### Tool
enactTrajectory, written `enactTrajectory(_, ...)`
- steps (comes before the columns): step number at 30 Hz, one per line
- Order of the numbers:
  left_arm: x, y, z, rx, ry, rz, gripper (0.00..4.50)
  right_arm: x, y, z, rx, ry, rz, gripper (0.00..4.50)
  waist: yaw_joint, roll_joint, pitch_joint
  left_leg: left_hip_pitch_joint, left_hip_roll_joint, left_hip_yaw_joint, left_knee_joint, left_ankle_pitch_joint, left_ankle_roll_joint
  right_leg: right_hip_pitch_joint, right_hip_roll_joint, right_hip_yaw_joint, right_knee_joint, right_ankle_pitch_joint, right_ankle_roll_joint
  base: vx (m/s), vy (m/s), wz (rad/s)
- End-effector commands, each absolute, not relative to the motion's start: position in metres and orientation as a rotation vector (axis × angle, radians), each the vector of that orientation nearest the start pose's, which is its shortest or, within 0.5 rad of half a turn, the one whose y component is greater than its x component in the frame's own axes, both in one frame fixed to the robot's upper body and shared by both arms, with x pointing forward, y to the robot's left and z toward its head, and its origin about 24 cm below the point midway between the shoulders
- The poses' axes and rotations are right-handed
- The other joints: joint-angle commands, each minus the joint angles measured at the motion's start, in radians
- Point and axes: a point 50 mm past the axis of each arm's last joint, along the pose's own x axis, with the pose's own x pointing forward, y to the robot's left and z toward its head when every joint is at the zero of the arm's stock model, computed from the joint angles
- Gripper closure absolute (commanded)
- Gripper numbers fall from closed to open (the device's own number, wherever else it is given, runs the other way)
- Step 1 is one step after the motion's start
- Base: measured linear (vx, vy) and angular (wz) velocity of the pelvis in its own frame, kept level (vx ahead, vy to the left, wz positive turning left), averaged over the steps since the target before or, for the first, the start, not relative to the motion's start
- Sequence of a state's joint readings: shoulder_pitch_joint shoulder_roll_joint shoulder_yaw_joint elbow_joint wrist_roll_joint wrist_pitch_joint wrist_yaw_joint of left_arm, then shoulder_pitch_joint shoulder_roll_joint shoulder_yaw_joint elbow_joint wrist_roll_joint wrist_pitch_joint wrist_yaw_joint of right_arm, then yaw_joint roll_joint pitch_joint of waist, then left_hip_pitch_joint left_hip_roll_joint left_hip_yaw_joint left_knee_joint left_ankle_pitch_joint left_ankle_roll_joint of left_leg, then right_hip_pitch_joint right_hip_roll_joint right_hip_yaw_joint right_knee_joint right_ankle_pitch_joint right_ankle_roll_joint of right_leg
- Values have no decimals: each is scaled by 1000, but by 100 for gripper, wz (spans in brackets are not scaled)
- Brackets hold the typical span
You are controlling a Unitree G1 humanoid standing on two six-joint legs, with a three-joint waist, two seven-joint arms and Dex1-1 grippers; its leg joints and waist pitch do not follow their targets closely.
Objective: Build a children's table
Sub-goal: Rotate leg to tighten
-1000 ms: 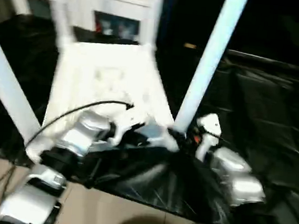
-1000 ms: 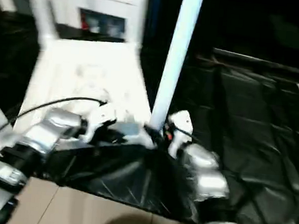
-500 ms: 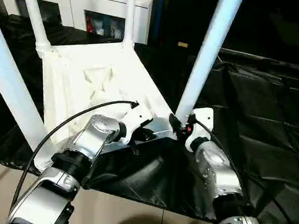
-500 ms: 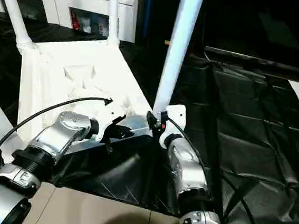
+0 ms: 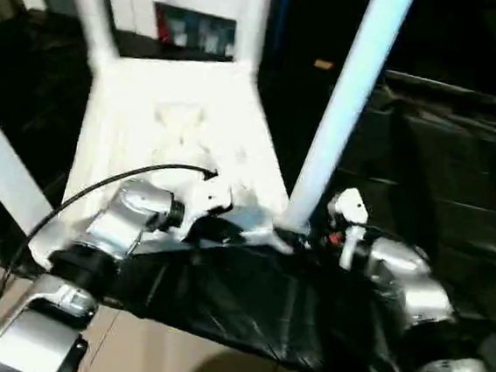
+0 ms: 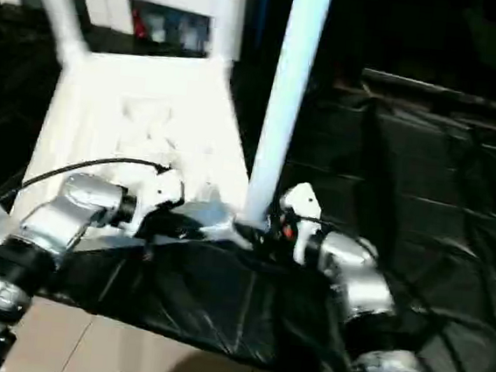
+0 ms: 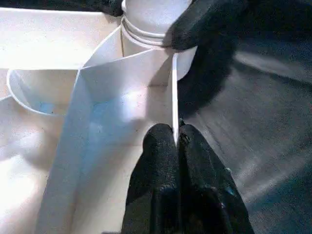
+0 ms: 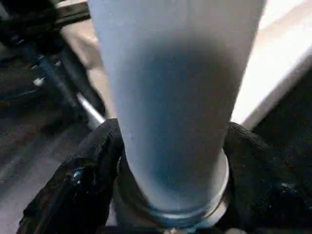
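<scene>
Left gripper (image 7: 176, 141): pinched tight on the tabletop (image 5: 178, 135) rim.
Tabletop: upside down on black sheeting (image 5: 425, 168), legs up.
Right gripper (image 8: 170, 165): clasped around near leg (image 5: 343, 107) base.
Behind: white cabinet (image 5: 186, 9).

no text, label, brand or number can be read on anything here.
</scene>
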State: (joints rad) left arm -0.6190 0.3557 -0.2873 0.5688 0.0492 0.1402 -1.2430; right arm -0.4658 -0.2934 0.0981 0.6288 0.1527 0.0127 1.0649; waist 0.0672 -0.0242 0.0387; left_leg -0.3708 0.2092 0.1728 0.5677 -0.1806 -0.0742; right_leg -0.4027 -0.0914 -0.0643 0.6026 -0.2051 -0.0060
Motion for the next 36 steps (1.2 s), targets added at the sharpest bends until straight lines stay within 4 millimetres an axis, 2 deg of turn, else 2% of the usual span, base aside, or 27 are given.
enactTrajectory(1, 312, 114, 63, 424, 425, -1482, 450, 302, -144, 27, -77, 324, 1174, 123, 4, 0, -64, 13, 23, 11, -40, -18, 159, 62, -40, 33, -29, 199, -326, 0, 0, 0)
enactTrajectory(3, 310, 117, 62, 447, 438, -1507, 450, 301, -145, 30, -71, 336, 1224, 140, 8, 0, -59, 15, 26, 11, -46, -84, 125, 59, -42, 34, -38, 84, -308, 0, 0, 0)
enactTrajectory(5, 309, 121, 62, 464, 447, -1524, 450, 299, -144, 31, -67, 353, 1274, 157, 9, 1, -56, 16, 27, 11, -48, -118, 107, 58, -42, 35, -42, 35, -299, 0, 0, 0)
enactTrajectory(6, 309, 123, 62, 466, 452, -1532, 450, 298, -143, 31, -72, 360, 1295, 157, 12, 1, -53, 18, 29, 12, -52, -158, 76, 54, -44, 37, -47, -27, -281, 0, 0, 0)
enactTrajectory(9, 310, 130, 62, 477, 466, -1541, 450, 296, -138, 32, -67, 362, 1342, 182, 18, -3, -51, 19, 28, 12, -55, -183, 47, 51, -45, 40, -52, -86, -256, 0, 0, 0)
enactTrajectory(13, 313, 133, 62, 475, 467, -1512, 450, 292, -134, 29, -58, 363, 1353, 188, 19, -2, -53, 17, 25, 12, -55, -174, 32, 52, -44, 40, -50, -73, -248, 0, 0, 0)
enactTrajectory(17, 313, 130, 59, 467, 450, -1481, 450, 289, -133, 25, -44, 350, 1303, 188, 19, -2, -56, 16, 24, 11, -53, -141, 40, 54, -43, 39, -44, -20, -253, 0, 0, 0)
enactTrajectory(20, 315, 124, 57, 457, 427, -1428, 450, 286, -132, 21, -37, 343, 1256, 189, 19, -3, -54, 16, 24, 10, -54, -149, 39, 53, -45, 40, -46, -26, -250, 0, 0, 0)
enactTrajectory(21, 316, 120, 56, 445, 425, -1395, 450, 285, -131, 17, -33, 336, 1217, 189, 17, -5, -53, 15, 23, 9, -57, -183, 29, 53, -46, 40, -52, -87, -240, 0, 0, 0)
enactTrajectory(22, 318, 114, 53, 423, 420, -1334, 450, 285, -131, 12, -25, 328, 1134, 189, 19, -3, -51, 18, 25, 9, -59, -194, 24, 50, -47, 41, -56, -110, -235, 0, 0, 0)
enactTrajectory(23, 318, 113, 52, 420, 419, -1328, 450, 285, -131, 11, -24, 328, 1122, 189, 18, -2, -45, 26, 27, 11, -62, -238, 10, 41, -48, 44, -66, -166, -228, 0, 0, 0)
enactTrajectory(24, 319, 108, 51, 403, 417, -1304, 450, 287, -131, 7, -11, 328, 1058, 189, 15, -7, -46, 21, 24, 7, -64, -259, 0, 48, -50, 43, -68, -228, -211, 0, 0, 0)
enactTrajectory(25, 319, 103, 49, 388, 412, -1281, 450, 288, -131, 4, 5, 328, 992, 189, 14, -8, -45, 17, 23, 5, -67, -259, -4, 50, -50, 43, -71, -252, -197, 0, 0, 0)
enactTrajectory(26, 319, 98, 48, 377, 409, -1260, 450, 289, -130, 1, 18, 325, 944, 189, 14, -5, -45, 20, 24, 4, -69, -271, -13, 44, -51, 44, -77, -289, -179, 0, 0, 0)
enactTrajectory(27, 319, 89, 45, 365, 406, -1233, 450, 291, -128, -3, 41, 323, 854, 189, 11, -6, -44, 17, 22, 0, -71, -283, -19, 45, -50, 42, -79, -316, -166, 0, 0, 0)
enactTrajectory(29, 319, 80, 43, 361, 404, -1211, 450, 294, -125, -6, 64, 318, 769, 189, 3, -9, -41, 15, 19, -1, -74, -305, -24, 42, -48, 43, -86, -367, -143, 0, 0, 0)
enactTrajectory(30, 317, 69, 40, 358, 402, -1191, 450, 297, -120, -10, 93, 318, 654, 189, -1, -8, -40, 18, 17, -3, -74, -325, -24, 39, -47, 44, -90, -396, -132, 0, 0, 0)
enactTrajectory(32, 317, 66, 39, 357, 402, -1187, 450, 298, -119, -11, 102, 320, 618, 189, -7, -9, -38, 22, 15, -4, -74, -353, -21, 33, -47, 46, -97, -445, -118, 0, 0, 0)
enactTrajectory(33, 317, 64, 38, 358, 402, -1187, 450, 298, -118, -11, 105, 319, 602, 189, -10, -8, -37, 22, 14, -6, -75, -366, -16, 33, -48, 46, -100, -469, -111, 0, 0, 0)
enactTrajectory(34, 315, 57, 37, 364, 401, -1185, 450, 300, -113, -12, 116, 316, 549, 189, -15, 4, -36, 25, 14, -6, -76, -383, -22, 28, -45, 47, -105, -472, -108, 0, 0, 0)
enactTrajectory(35, 315, 52, 36, 366, 397, -1176, 450, 302, -109, -13, 126, 314, 516, 189, -15, 4, -36, 25, 14, -6, -76, -383, -22, 28, -45, 47, -105, -472, -108, 0, 0, 0)
enactTrajectory(36, 313, 40, 35, 375, 390, -1166, 450, 306, -96, -12, 148, 310, 439, 189, -21, 6, -36, 23, 12, -9, -79, -404, -32, 27, -44, 46, -105, -483, -102, 0, 0, 0)
